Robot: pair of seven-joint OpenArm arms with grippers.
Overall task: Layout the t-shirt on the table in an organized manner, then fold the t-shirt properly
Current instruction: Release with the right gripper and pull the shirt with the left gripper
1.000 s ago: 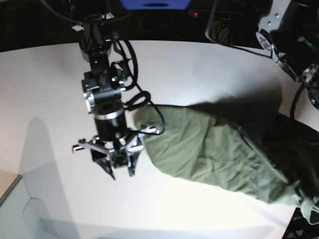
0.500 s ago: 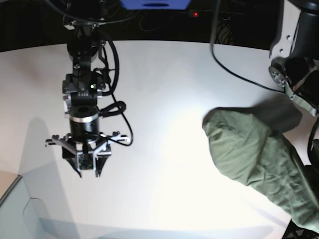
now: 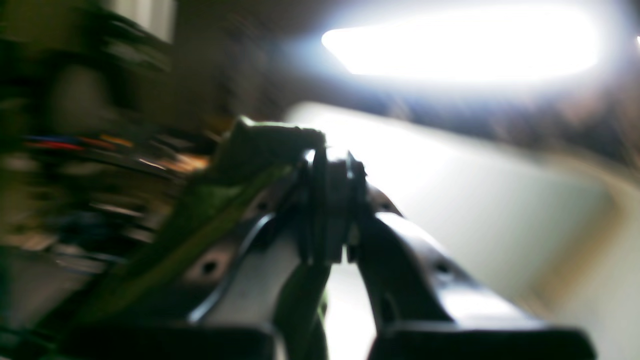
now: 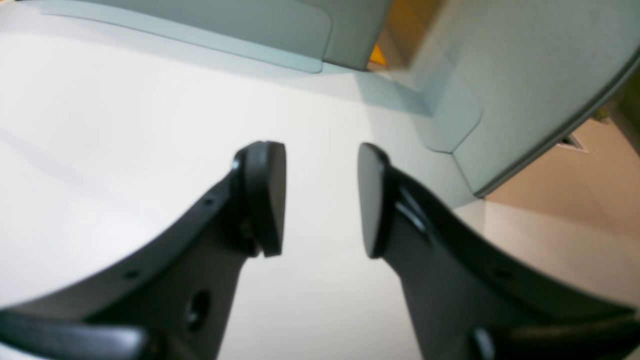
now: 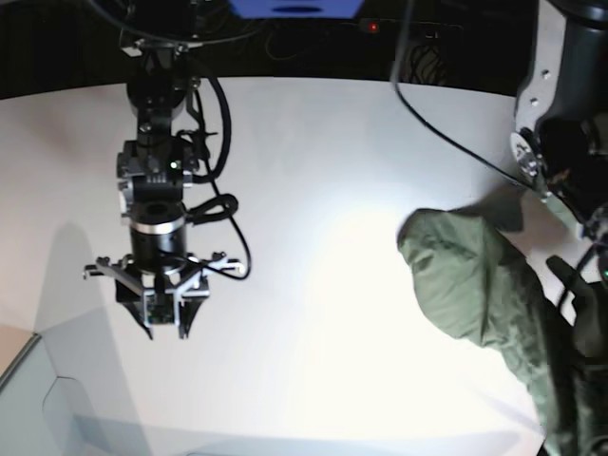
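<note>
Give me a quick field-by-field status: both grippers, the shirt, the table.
left gripper: shut on the t-shirt, green cloth pinched between its pads; view blurred
right gripper: open, nothing between its pads, above bare table
t-shirt: bunched and wrinkled at the table's right side in the base view, not laid flat, not folded
table: white; bare under the right gripper
fold progress: not started

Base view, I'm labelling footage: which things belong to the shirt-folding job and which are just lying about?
Job:
- t-shirt, bunched at the table's edge
- table
- left tool, shut on the t-shirt
- right tool, open, holding nothing

Lying about:
- blue object behind the table
- loose cables there too
</note>
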